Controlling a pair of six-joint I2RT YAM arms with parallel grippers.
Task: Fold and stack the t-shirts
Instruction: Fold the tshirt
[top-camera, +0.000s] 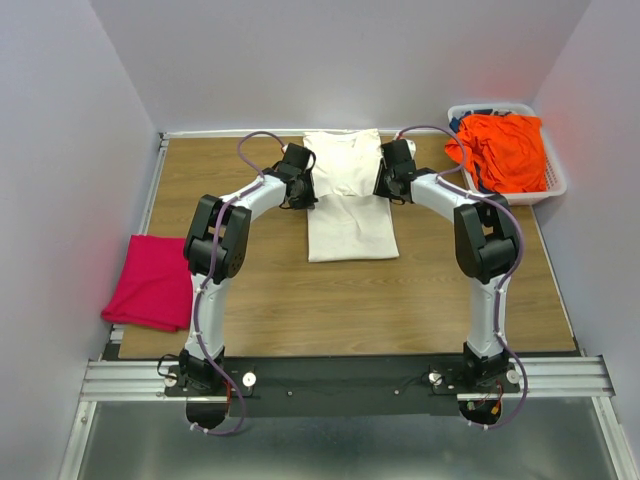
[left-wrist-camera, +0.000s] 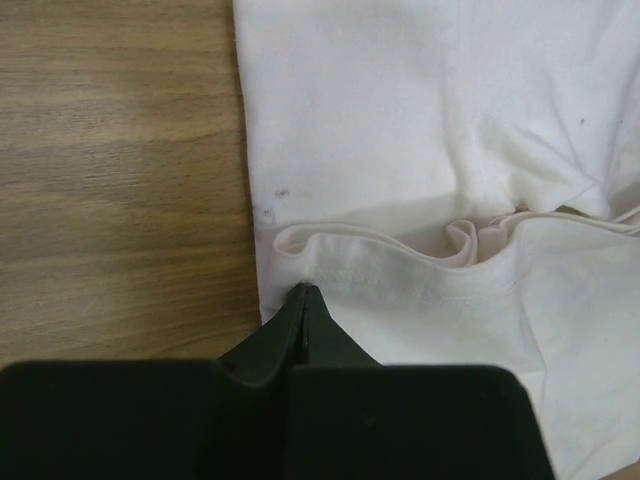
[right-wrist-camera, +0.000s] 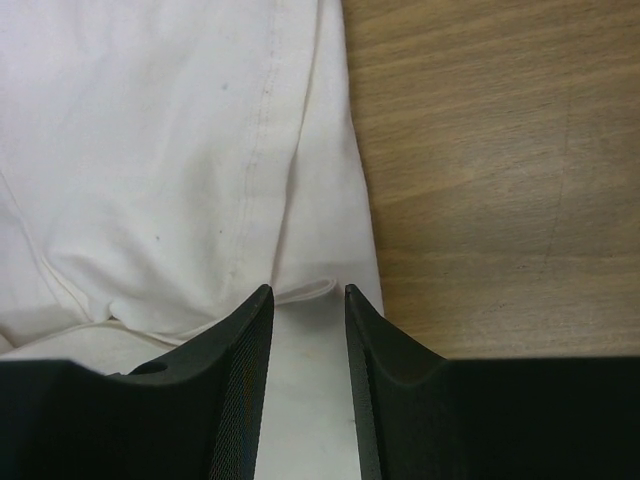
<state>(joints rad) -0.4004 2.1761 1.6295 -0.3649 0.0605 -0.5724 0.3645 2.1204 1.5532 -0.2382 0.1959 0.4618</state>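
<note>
Inventory, counted.
- Short-sleeved soft cloth shirts: 3.
  - One large cream-white t-shirt (top-camera: 345, 200).
  - One magenta-pink t-shirt (top-camera: 150, 280), well to the left of the cream-white t-shirt.
  - One bright orange t-shirt (top-camera: 503, 148), to its right.
- White plastic lattice basket (top-camera: 553, 178): 1, holding the bright orange t-shirt.
- Brown wooden bench (top-camera: 300, 300): 1.
- Black two-finger end effectors: 2.
  - The left end effector (top-camera: 305, 185) and the right end effector (top-camera: 388, 183), one at each side of the cream-white t-shirt.

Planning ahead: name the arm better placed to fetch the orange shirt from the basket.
Right, probably. The orange t-shirt lies in the basket at the right corner, on that arm's side; the right fingers stand apart at the right edge of the cream t-shirt. The left fingers are shut at its left edge.
</note>
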